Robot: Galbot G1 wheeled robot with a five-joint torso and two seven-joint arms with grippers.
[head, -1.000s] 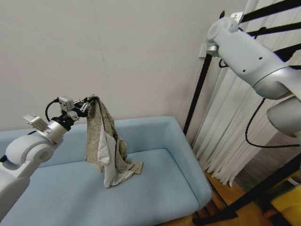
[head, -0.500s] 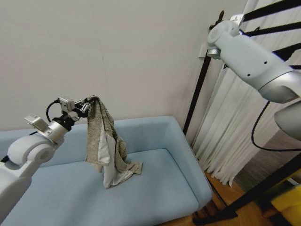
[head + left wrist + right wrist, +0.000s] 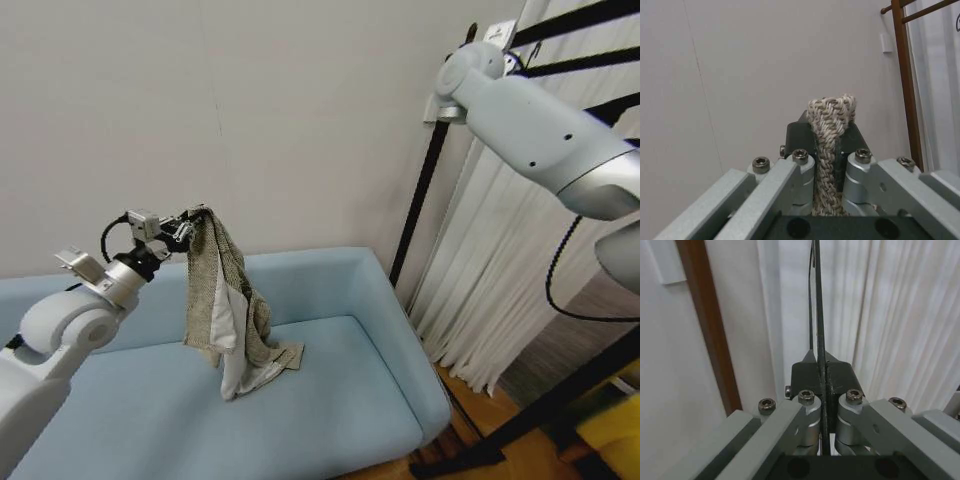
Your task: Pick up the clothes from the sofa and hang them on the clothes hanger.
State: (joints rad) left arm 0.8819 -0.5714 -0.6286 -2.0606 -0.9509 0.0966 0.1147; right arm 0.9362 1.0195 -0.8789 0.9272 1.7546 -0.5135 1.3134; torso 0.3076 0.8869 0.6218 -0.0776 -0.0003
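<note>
Holding the clothes (image 3: 222, 300) by a top fold, the left gripper (image 3: 188, 226) at 9 o'clock is pinched tight, hem resting on the sofa (image 3: 340, 390) toward 6. Up at 1 o'clock the right gripper (image 3: 822, 372) is clamped on a thin black hanger (image 3: 817, 300) by the rack (image 3: 425, 170). My worry is the trailing hem dragging and tugging the knit loose. Versus a second ago, the right gripper shut and the right elbow drifted toward 3.

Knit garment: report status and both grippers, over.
Left gripper shut on knit garment, lifted, tail on sofa. Right gripper raised, shut on thin black hanger by rack. Nothing between garment and rack.
</note>
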